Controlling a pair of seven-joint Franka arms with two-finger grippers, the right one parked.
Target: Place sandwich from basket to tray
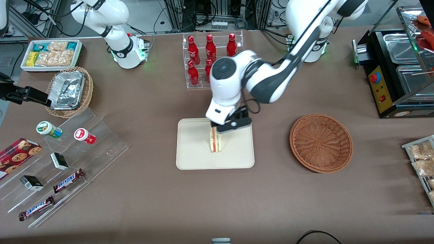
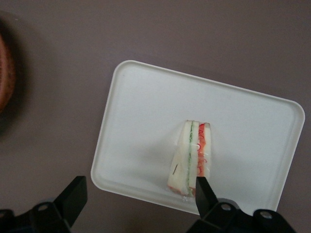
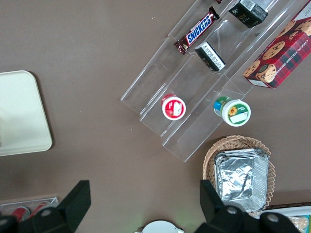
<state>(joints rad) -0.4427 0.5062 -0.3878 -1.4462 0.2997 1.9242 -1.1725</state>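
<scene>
Though above sandwich (image 1: 216,141), fingers (image 2: 206,190) apart.

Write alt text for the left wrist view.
A sandwich stands on edge on a cream tray, filling stripes showing. The open gripper hovers above it, one finger overlapping the sandwich's corner. The wicker basket peeks in.

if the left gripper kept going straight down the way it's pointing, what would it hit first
Probably the sandwich: the open gripper hangs right above it, one finger at its edge. Next comes the tray under it.
</scene>
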